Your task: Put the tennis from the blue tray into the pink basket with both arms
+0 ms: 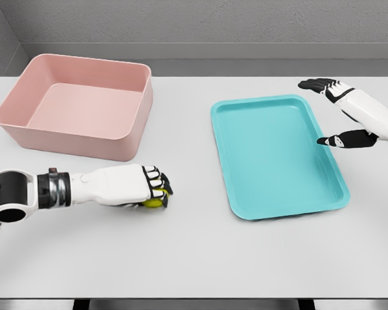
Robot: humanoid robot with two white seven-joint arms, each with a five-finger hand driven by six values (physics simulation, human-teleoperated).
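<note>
Pink basket [77, 106], ten o'clock, holds nothing — delivery outstanding. Left hand [145, 186], seven o'clock, fingers curled around the tennis ball [153, 202], which sits under the fingertips at the hand's outer end, low over the table [194, 258]. Blue tray [275, 155], three o'clock — vacated. Right hand [339, 113], two o'clock, fingers spread, holding nothing.

Tennis ball [152, 203]: yellow-green, small, mostly hidden under my left hand [149, 187], fingers curled over it, low at the table between basket and tray. Blue tray [246, 113]: turquoise, shallow, rectangular, rounded corners, flat on the table right of centre, slightly rotated. Pink basket [137, 123]: deep, rectangular, upright, far left, well apart from the tray.
</note>
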